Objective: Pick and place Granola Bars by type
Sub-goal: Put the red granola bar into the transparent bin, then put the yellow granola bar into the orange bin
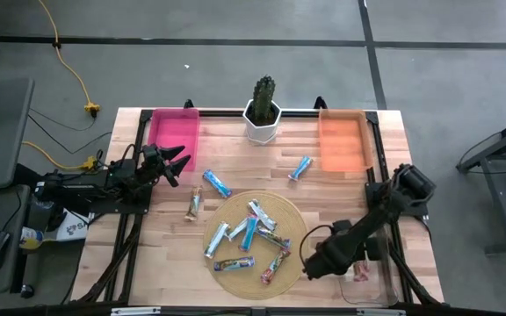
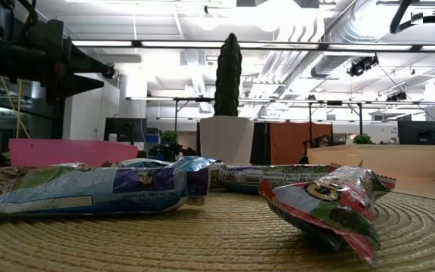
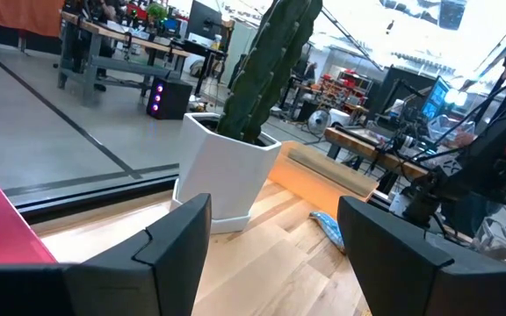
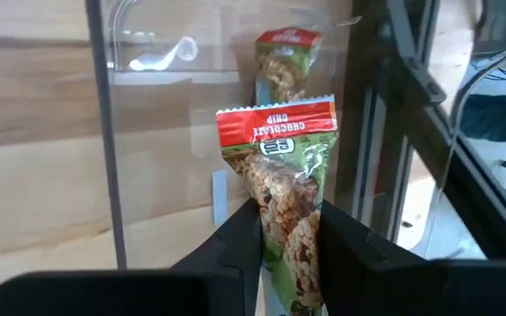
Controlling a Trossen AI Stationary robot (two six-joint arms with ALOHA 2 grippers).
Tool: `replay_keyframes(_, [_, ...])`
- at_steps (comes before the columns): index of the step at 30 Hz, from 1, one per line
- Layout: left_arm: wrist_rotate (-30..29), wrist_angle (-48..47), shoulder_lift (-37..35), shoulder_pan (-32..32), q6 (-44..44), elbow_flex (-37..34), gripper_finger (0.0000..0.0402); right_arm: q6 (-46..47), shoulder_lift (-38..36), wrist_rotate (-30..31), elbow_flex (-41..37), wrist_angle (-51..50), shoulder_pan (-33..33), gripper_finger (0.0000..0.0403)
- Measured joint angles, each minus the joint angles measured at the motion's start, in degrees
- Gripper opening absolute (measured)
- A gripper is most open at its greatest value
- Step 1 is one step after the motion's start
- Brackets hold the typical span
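A red-and-green chocolate chip bar [image 4: 286, 189] is being pinched between the fingers of the right gripper [image 4: 286, 230] at the rim of a clear bin [image 4: 104, 123], where a matching bar [image 4: 279, 61] is already lying. If the crinkly, slippery foil is released short of the thin transparent wall, the bar is likely to be dropped outside. The left gripper [image 3: 275, 233] is being held open near the pink bin [image 1: 174, 132], while other bars [image 1: 251, 230] are being left on the round woven mat [image 1: 284, 211].

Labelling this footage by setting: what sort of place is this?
Probably a robotics lab or open workshop: exposed ceiling ducts, rows of workbenches with monitors, and a wooden work table on a bare concrete floor.
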Motion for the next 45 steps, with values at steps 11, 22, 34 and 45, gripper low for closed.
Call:
replay_keyframes(11, [0.0,0.01,-0.02,0.0,0.0,0.02,0.0245,-0.02,-0.03,-0.56,0.0,-1.5,0.0,0.0153])
replay_keyframes(22, [0.0,0.01,-0.01,0.0,0.0,0.02,0.0245,-1.78,-10.06,6.21,0.25,-5.7,-1.64,0.0177])
replay_keyframes(34, [0.02,-0.01,0.0,0.0,0.0,0.01,0.0245,-20.32,-27.38,35.3,0.87,-5.42,-15.97,0.0177])
replay_keyframes(45, [0.02,-0.01,0.0,-0.01,0.0,0.02,0.0245,-66.95,-35.17,46.57,0.87,14.16,-41.08,0.0177])
